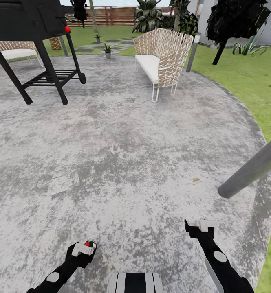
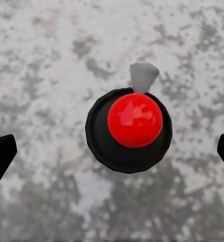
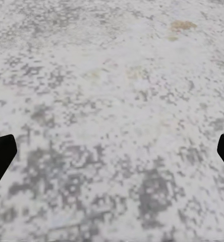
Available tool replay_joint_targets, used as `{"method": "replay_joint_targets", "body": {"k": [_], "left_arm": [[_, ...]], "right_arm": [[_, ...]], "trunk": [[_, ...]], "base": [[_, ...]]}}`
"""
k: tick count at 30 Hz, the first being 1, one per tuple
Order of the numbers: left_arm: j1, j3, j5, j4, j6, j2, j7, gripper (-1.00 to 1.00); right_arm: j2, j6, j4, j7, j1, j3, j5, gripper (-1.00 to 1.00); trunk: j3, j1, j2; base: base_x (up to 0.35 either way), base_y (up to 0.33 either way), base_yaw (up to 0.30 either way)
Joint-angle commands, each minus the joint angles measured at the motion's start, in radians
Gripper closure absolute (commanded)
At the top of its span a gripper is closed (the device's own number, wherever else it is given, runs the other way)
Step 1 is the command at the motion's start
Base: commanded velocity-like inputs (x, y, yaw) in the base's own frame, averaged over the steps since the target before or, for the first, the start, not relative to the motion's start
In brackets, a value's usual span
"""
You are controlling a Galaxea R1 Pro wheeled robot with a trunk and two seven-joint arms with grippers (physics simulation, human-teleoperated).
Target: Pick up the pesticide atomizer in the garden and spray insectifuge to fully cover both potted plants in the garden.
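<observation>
The pesticide atomizer [image 2: 134,128] is seen end-on from above, a round black body with a red ball top and a grey nozzle, over the grey patio. My left gripper [image 2: 112,151] is centred over it, open, with the fingertips [image 2: 1,154] wide apart and clear of it. In the head view the atomizer's red top [image 1: 87,243] shows at the left gripper [image 1: 83,249], low on the left. My right gripper [image 1: 198,228] is open over bare paving [image 3: 112,101]. Two potted plants [image 1: 107,49] [image 1: 98,38] stand far ahead by the stepping stones.
A black grill cart [image 1: 45,61] stands at the far left and a wicker chair [image 1: 164,57] ahead on the right. A second chair [image 1: 17,51] sits behind the grill. A grey pole [image 1: 253,167] leans in from the right. Lawn [image 1: 249,81] borders the patio.
</observation>
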Motion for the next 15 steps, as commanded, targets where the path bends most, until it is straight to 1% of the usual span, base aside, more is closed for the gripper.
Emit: {"method": "replay_joint_targets", "body": {"k": [1, 2, 15], "left_arm": [[0.0, -0.003, -0.006, 0.0, -0.004, 0.001, 0.003, -1.0], [0.0, -0.004, -0.006, 0.0, -0.004, 0.001, 0.003, -1.0], [0.0, -0.004, -0.007, 0.0, -0.004, 0.001, 0.002, -1.0]], "right_arm": [[0.0, -0.003, 0.0, 0.0, 0.0, 0.0, 0.0, -1.0], [0.0, -0.003, 0.0, 0.0, 0.0, 0.0, 0.0, -1.0], [0.0, -0.003, 0.0, 0.0, 0.0, 0.0, 0.0, -1.0]], "trunk": [[-0.005, 0.0, 0.0], [-0.008, 0.001, -0.001], [-0.008, 0.001, -0.001]], "base": [[0.0, 0.0, 0.0], [0.0, 0.0, 0.0], [0.0, 0.0, 0.0]]}}
